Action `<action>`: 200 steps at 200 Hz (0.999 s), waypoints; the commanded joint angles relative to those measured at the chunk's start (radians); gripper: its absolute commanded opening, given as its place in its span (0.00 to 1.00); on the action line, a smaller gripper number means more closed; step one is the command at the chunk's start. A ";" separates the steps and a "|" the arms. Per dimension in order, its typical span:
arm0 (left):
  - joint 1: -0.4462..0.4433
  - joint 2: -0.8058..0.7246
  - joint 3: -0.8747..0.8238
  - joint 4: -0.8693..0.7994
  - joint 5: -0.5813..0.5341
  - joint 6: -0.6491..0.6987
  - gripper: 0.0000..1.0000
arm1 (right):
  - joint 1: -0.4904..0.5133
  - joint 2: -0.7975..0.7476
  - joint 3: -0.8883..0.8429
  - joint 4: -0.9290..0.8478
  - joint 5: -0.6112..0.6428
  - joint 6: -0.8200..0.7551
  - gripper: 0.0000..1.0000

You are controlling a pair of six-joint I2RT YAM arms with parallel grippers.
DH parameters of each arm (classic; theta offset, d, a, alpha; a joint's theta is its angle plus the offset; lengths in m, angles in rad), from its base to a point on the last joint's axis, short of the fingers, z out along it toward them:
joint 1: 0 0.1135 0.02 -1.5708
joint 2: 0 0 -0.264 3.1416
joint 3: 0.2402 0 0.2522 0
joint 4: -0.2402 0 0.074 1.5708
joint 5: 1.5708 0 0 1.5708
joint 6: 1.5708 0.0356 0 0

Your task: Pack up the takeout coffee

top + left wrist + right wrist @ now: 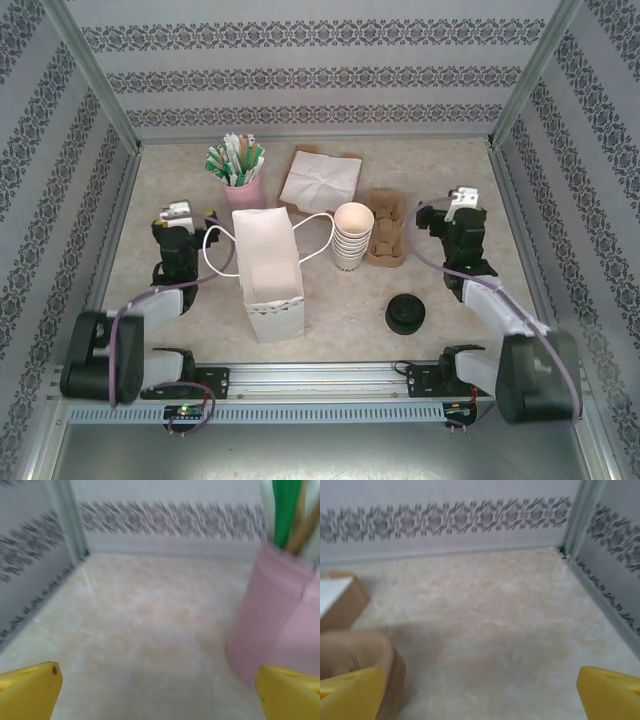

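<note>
Left tool (pixel 160 692), right tool (pixel 480 692) — spread wide.

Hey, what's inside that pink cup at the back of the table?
Green, white and tan sticks stand in the pink cup, fanning out above its rim. Their lower ends are hidden by the cup's wall.

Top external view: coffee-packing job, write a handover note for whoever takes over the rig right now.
Left gripper: open, empty, beside the pink cup.
Right gripper: open, empty, right of the cardboard carrier.
White paper bag stands open mid-table and looks empty. Stack of lidless cups is to its right; black lids lie nearer the bases.
Done: nothing packed.
Left: lid a cup and put it in the bag.
</note>
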State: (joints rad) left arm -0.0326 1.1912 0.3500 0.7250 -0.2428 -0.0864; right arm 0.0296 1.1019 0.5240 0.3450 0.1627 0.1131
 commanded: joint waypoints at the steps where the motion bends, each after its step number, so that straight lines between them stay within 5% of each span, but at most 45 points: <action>1: -0.007 -0.160 -0.033 -0.158 -0.133 -0.191 1.00 | -0.015 -0.106 0.083 -0.437 0.075 0.196 0.98; 11: -0.005 -0.251 -0.081 -0.192 -0.126 -0.296 1.00 | -0.037 -0.153 0.120 -0.557 0.023 0.257 0.98; 38: 0.053 -0.484 -0.144 -0.303 0.105 -0.411 1.00 | -0.088 -0.266 0.132 -0.640 -0.119 0.358 0.98; 67: 0.084 -0.695 -0.129 -0.507 0.188 -0.517 1.00 | -0.125 -0.344 0.147 -0.707 -0.105 0.549 0.98; 93: 0.091 -0.870 -0.082 -0.674 0.217 -0.598 1.00 | -0.172 -0.397 0.173 -0.712 -0.257 0.587 0.98; 132: 0.091 -0.847 0.223 -1.139 0.267 -0.599 1.00 | -0.161 -0.325 0.340 -0.873 -0.427 0.577 0.82; 164: 0.091 -0.642 0.439 -1.297 0.498 -0.506 0.91 | 0.006 -0.222 0.473 -0.980 -0.413 0.550 0.67; 200: 0.090 -0.517 0.544 -1.387 0.594 -0.504 0.78 | 0.341 -0.076 0.630 -1.099 -0.182 0.472 0.53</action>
State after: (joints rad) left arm 0.0479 0.6323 0.8574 -0.4999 0.2348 -0.6155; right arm 0.2108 0.9562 1.0615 -0.6247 -0.1585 0.6426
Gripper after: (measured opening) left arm 0.811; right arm 0.560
